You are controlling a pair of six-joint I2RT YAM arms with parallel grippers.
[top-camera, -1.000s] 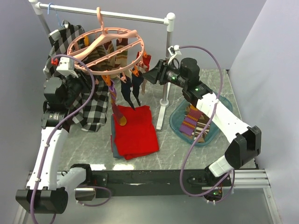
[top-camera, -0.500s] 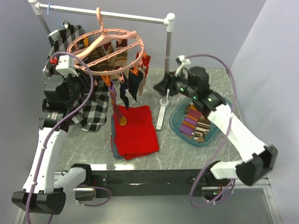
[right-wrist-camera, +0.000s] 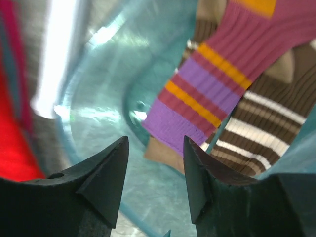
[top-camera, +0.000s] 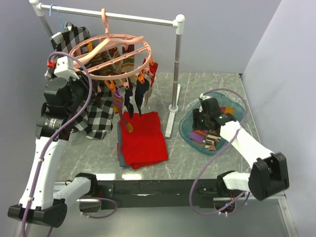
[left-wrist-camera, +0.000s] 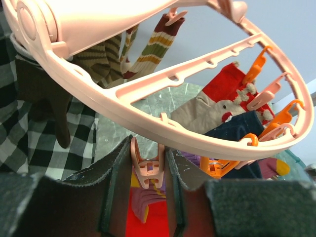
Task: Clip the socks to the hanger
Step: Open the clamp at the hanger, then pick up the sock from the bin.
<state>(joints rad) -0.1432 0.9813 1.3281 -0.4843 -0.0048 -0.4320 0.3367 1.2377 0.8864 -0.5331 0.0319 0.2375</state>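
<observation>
The salmon-pink round hanger (top-camera: 111,54) hangs by its hook from the rail, with several socks (top-camera: 134,96) clipped along its right side. My left gripper (top-camera: 101,88) reaches up under the ring. In the left wrist view my left gripper (left-wrist-camera: 148,148) is shut on a pink clip (left-wrist-camera: 148,170) just below the hanger's ring (left-wrist-camera: 148,116). My right gripper (top-camera: 200,120) is open and empty, low over the teal tray. In the right wrist view my right gripper (right-wrist-camera: 155,143) is just short of a purple-and-orange striped sock (right-wrist-camera: 217,74) lying on a brown cream-striped sock (right-wrist-camera: 256,123).
A white rail stand (top-camera: 175,64) has its post and foot between the hanger and the teal tray (top-camera: 232,111). A folded red cloth (top-camera: 143,138) lies below the hanger. A black-and-white checked shirt (top-camera: 96,111) hangs at the left, behind my left arm.
My right arm swung away from the hanger, right and down to the tray of socks. My left arm stayed at the hanger, shifting slightly left.
</observation>
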